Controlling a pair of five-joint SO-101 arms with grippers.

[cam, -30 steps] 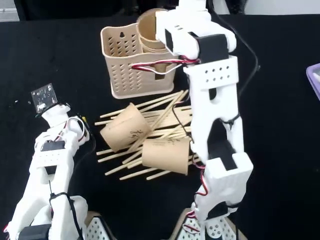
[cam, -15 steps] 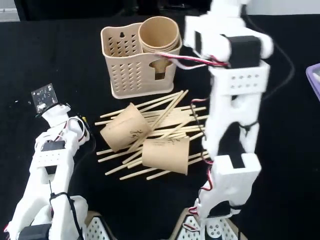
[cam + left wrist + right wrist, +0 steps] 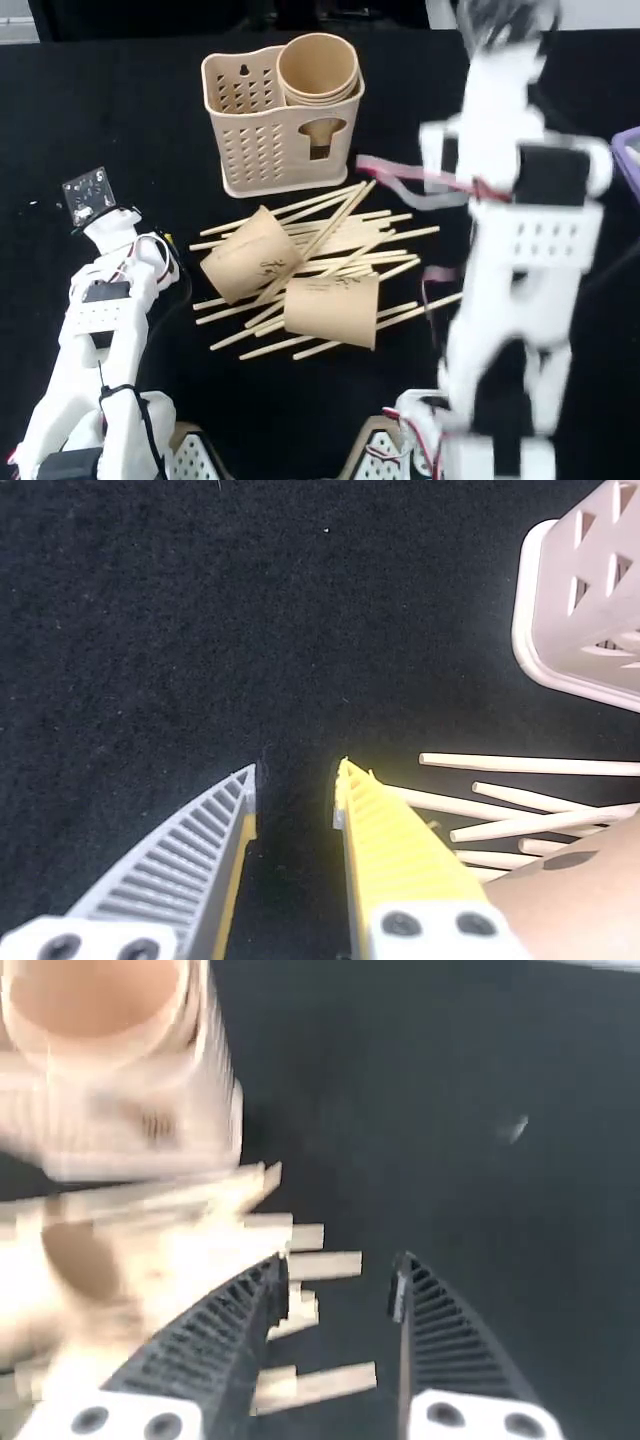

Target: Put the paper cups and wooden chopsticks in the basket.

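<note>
Stacked paper cups (image 3: pixel 318 68) are filling the basket's (image 3: pixel 262 150) right compartment; its left compartment is standing open from above. In front of the basket, the chopstick pile (image 3: pixel 345 232) and two tipped cups (image 3: pixel 250 258) are blocking the table (image 3: pixel 120 110). Left of the basket, black cloth is giving passage. Right of it, the right arm (image 3: pixel 520 250) is crowding the way.

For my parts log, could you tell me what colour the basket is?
The basket is beige, with perforated walls, best seen in the high view.

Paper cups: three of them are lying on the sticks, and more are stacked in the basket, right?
Not quite. Only two paper cups lie on the chopsticks, not three: the cup nearer the basket and the cup nearer the arm bases. The high view shows it. The rest holds: the stacked cups do stand in the basket.
</note>
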